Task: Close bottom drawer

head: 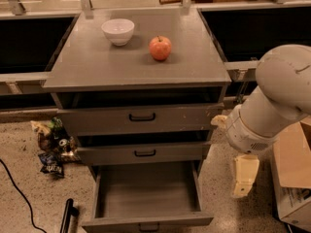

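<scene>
The bottom drawer [146,191] of the grey cabinet [138,64] is pulled far out. Its plain grey interior is empty, and its low front panel with a small black handle [148,226] is at the bottom edge of the view. The middle drawer [141,153] and the top drawer [141,116] stand slightly out. My white arm [272,106] comes in from the right. Its cream end with the gripper [244,176] hangs down beside the cabinet, to the right of the open drawer and not touching it.
A white bowl [118,31] and a red apple [160,48] sit on the cabinet top. Snack packets and cans [52,144] lie on the floor at the left. A black cable [17,193] and a black bar [67,215] lie lower left. A cardboard box [291,174] stands at the right.
</scene>
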`<control>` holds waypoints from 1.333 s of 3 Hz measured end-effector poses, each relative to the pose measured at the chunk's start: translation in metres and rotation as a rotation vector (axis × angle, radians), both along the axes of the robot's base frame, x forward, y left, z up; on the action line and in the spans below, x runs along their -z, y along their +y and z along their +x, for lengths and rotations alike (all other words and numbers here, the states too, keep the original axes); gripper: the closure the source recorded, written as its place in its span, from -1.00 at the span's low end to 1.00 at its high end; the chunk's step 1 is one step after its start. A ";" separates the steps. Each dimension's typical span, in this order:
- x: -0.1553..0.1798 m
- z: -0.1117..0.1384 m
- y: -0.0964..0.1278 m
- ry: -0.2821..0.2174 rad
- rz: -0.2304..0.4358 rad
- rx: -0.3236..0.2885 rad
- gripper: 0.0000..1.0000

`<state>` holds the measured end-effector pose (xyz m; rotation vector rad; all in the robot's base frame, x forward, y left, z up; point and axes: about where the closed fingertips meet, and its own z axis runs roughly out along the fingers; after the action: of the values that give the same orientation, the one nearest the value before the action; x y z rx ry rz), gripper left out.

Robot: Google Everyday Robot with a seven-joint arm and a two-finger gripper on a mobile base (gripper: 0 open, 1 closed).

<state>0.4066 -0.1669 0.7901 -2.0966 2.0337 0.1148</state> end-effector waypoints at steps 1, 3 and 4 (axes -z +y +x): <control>0.000 0.000 0.000 0.000 0.000 0.000 -1.00; 0.103 -0.005 0.050 0.082 0.166 -0.133 -1.00; 0.157 -0.013 0.086 0.149 0.262 -0.193 -1.00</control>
<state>0.3941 -0.0811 0.6328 -2.1635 1.7725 0.5526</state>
